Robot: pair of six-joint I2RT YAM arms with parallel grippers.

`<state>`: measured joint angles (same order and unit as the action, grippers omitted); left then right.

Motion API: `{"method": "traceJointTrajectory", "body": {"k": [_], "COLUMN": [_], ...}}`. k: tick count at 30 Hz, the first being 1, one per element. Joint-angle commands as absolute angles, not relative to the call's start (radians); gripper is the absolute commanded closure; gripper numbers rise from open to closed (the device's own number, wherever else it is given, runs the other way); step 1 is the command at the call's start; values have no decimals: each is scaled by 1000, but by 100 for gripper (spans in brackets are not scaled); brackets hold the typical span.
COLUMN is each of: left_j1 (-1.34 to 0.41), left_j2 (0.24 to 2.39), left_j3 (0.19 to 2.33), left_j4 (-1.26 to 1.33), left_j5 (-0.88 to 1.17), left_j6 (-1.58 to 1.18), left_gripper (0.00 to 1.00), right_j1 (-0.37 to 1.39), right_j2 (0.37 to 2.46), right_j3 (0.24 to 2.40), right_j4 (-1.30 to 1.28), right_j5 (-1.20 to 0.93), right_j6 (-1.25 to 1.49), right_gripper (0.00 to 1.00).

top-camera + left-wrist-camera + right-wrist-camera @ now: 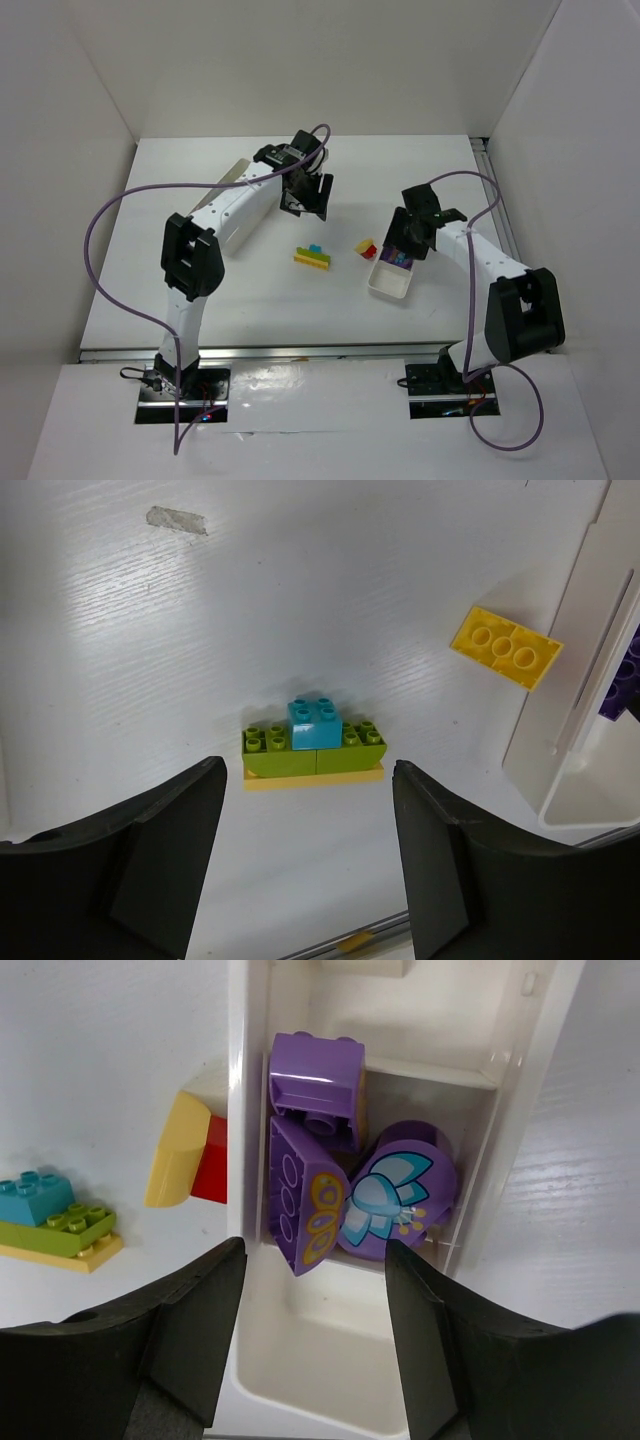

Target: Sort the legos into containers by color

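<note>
The white table (300, 300) is boxed in by walls (300, 60) on three sides. The small white tray (392, 278) sits to the right, with purple bricks (318, 1080) piled in one compartment. A yellow brick (178, 1150) and a red brick (212, 1148) lie just beside its outer wall. The right gripper (315, 1260) hangs over that tray, jaws spread and empty. The left gripper (308, 780) is spread too, above the lime, cyan and yellow stack (313, 740), with bare tabletop all round it

Left gripper (308, 200) angled downward, jaws wide apart — right gripper (312, 1255) pointing down, jaws parted, both arms outstretched
</note>
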<state>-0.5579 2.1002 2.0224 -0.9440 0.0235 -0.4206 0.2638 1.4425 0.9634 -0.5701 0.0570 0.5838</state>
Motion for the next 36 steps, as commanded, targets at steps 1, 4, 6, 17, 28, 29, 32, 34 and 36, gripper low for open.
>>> {"method": "traceJointTrajectory", "body": {"k": [1,4,6,17,28,29,32,34,36], "left_j1": [-561,-561,-561,-658,-667,-667,-667,-667,-667], "left_j2": [2109,2118,2118,2174,2312,2312,2312,2312,2312], "left_j3": [2060,2060,2060,1950,1985,1985,1976,1976,1967], "left_j4": [-954,-954,-954,-992,-994,-994,-985,-985,-985], "left_j5": [25,25,3,-67,-161,-161,-173,-173,-173], "left_j6": [-405,-405,-405,-423,-420,-420,-420,-420,-420], "left_gripper": [22,22,22,18,27,27,29,32,35], "right_j1": [259,259,259,259,259,259,259,259,259], "right_j2": [1433,1410,1390,1318,1327,1327,1327,1327,1336], "right_j3": [1009,1020,1020,1127,1127,1127,1118,1118,1118], "right_j4": [-575,-575,-588,-597,-588,-588,-588,-588,-588], "right_j5": [100,123,149,195,176,176,176,166,166], "right_j6": [600,600,600,534,525,525,525,525,525], "right_gripper": [35,36,37,37,37,37,37,37,37]}}
